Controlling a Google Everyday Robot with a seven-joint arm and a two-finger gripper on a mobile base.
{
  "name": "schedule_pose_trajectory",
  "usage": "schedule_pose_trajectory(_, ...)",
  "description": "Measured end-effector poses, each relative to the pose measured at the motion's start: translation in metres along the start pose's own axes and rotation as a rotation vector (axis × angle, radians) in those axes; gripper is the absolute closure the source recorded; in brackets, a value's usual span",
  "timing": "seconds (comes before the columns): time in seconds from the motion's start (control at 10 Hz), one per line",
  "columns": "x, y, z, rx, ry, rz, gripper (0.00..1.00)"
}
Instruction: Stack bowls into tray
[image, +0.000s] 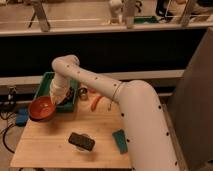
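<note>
The bowl (42, 109) sits just beside the jaws, on their outer side, toward the tabletop's edge. It overlaps the near corner of the tray (46, 79). We cannot tell whether it rests on that rim or is raised off it. We judge that it is placed there because the corner is the entry point for setting it into the tray, and that it is not yet set down inside.

The gripper (66, 96) hangs over the tray's near half, pointing downward from the white arm (135, 110). The jaws are shut, but we cannot tell whether they have hold of the bowl. Only one bowl is seen.

On the far side of the jaws from the bowl, near them, stand a small metal cup (83, 92) and a curved orange item (96, 102). Well apart, toward the camera, lie a black block (81, 141) and a teal rectangle (120, 141).

The tabletop (50, 145) is pale wood. Behind it runs a dark low wall between pale ledges. A grey panel (197, 85) stands to one side.
</note>
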Motion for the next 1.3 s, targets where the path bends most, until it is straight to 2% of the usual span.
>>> schedule_pose_trajectory(0.1,-0.002,-0.017,-0.015,0.008,-0.012,-0.030,1.00)
schedule_pose_trajectory(0.3,-0.002,-0.043,-0.031,0.022,-0.031,-0.078,1.00)
schedule_pose_trajectory(0.4,-0.001,-0.055,-0.034,0.026,-0.038,-0.095,1.00)
schedule_pose_trajectory(0.7,0.017,-0.065,-0.038,0.031,-0.033,-0.094,1.00)
schedule_pose_trajectory(0.8,0.027,-0.068,-0.038,0.038,-0.019,-0.088,1.00)
schedule_pose_trajectory(1.0,0.049,-0.057,-0.043,0.066,0.038,-0.043,1.00)
schedule_pose_trajectory(1.3,0.063,-0.046,-0.041,0.100,0.111,0.030,1.00)
